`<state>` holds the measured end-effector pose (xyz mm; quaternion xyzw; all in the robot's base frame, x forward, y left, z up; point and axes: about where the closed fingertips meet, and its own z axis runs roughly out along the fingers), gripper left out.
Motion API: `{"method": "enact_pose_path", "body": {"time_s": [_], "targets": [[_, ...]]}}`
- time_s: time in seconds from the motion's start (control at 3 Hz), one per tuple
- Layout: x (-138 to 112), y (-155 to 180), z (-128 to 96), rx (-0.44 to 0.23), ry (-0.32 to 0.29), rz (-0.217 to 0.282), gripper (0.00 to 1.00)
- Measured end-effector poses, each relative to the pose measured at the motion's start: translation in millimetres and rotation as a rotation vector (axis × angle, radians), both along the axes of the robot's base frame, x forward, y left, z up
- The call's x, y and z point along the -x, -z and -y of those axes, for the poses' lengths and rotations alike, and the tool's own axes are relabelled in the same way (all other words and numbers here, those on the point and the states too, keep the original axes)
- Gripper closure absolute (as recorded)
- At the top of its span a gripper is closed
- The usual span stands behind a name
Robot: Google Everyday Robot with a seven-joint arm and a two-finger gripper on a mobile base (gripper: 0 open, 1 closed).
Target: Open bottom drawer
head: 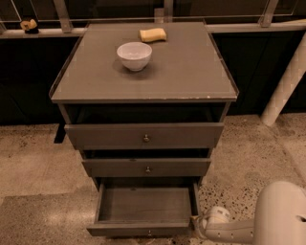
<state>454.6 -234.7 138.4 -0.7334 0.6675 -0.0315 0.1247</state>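
The bottom drawer (143, 210) of the grey-brown cabinet (143, 86) stands pulled out towards me, and its inside looks empty. Its slim front (138, 229) lies near the lower edge of the view, with a tiny knob (149, 233) at its centre. My gripper (197, 221) is low at the drawer's right front corner, at the end of my white arm (229, 228), which comes in from the bottom right. The middle drawer (146, 167) and top drawer (144, 136) are pushed in further.
A white bowl (134, 55) and a yellow sponge (153, 34) rest on the cabinet top. A white post (285, 91) leans at the right. A railing (62, 14) runs behind the cabinet. Speckled floor (38, 167) lies left and right of it.
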Motion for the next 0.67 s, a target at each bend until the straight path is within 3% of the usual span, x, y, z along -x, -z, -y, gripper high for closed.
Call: {"method": "enact_pose_path", "body": {"time_s": [0.33,0.67], "targets": [[16.0,3.0,-4.9,-0.008,0.009,-0.024,1.0],[16.0,-1.3,-4.9,-0.008,0.009,-0.024,0.81]]}}
